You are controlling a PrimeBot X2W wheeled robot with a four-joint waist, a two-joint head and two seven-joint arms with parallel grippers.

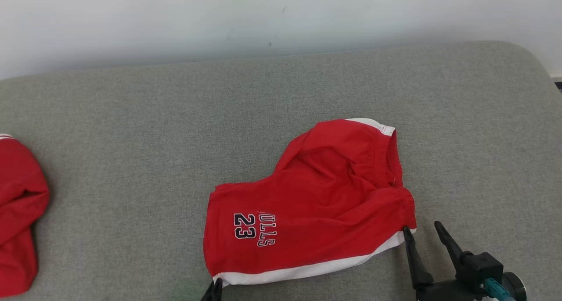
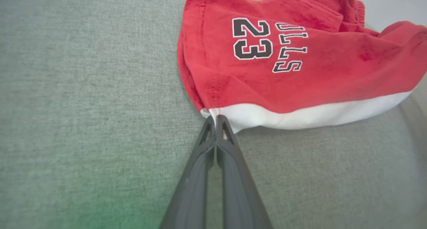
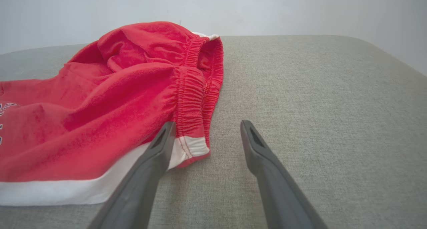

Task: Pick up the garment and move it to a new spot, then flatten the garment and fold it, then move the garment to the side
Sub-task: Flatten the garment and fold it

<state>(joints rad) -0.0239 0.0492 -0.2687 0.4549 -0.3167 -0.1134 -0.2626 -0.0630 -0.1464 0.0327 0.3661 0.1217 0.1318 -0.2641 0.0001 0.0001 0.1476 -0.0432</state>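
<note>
Garment (image 1: 320, 204), a pair of red shorts with white side trim and a printed 23, lies on the broad grey padded bench (image 1: 131, 108), right of middle and on its near half. We see a pale wall (image 1: 263, 16) behind the bench's far edge. Another red cloth (image 1: 17, 204) sits at the bench's left edge, well apart from the shorts. Our right gripper (image 1: 421, 227) stands spread wide, grasping nothing, with one finger at the near corner of the elastic waistband. Our left gripper (image 2: 216, 119) is clenched on the white-trimmed hem corner nearest us.
</note>
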